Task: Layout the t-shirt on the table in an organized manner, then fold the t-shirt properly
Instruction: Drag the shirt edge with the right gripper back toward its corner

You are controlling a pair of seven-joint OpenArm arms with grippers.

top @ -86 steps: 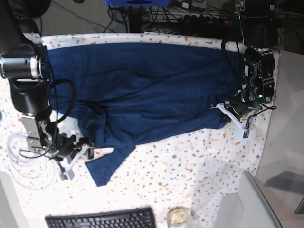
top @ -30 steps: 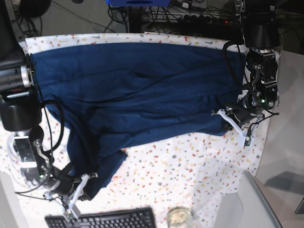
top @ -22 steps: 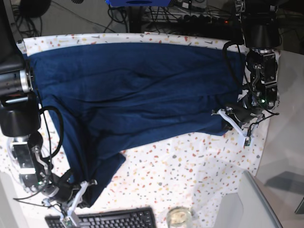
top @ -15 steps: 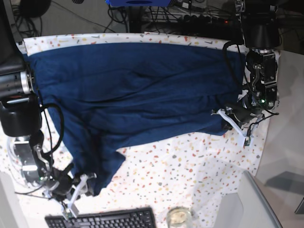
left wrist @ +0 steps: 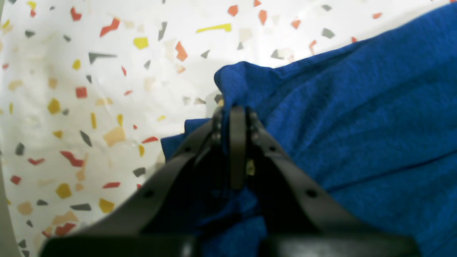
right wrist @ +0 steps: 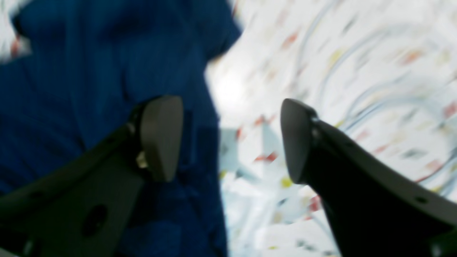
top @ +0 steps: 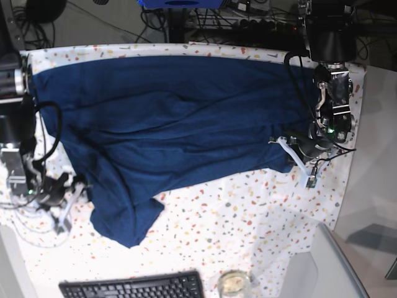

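The large plain dark navy-blue soft fabric t-shirt [top: 173, 124] lies spread across most of the white cloth-covered surface flecked with red, orange, yellow and grey [top: 248, 223], its long edge running along the far side. One lobe of cloth hangs toward the near edge in rumpled folds (sleeve or hem corner, cannot tell which).

Left tool [left wrist: 234, 117]: clenched on a pinch of the shirt's edge, a small peak of blue fabric standing above the closed tips. In the base view it sits at the shirt's corner on that view's right.

Right tool [right wrist: 228, 139]: released, jaws standing wide with nothing between them; one pad lies over the blue cloth, the other over bare speckled cover. The wrist picture is blurred.

Step in hand, as judged: laying out. With one corner pinned by the left tool, the right tool would do well to re-grip the sagging lobe at its outermost corner, taking a single layer only, and draw it outward and flat, away from the pinned corner.

Surroundings: a black keyboard [top: 133, 287] and a small glass dish [top: 234, 283] sit at the near edge, close below the hanging lobe. Loose white cable [top: 25, 217] coils beside the right tool and could snag it.
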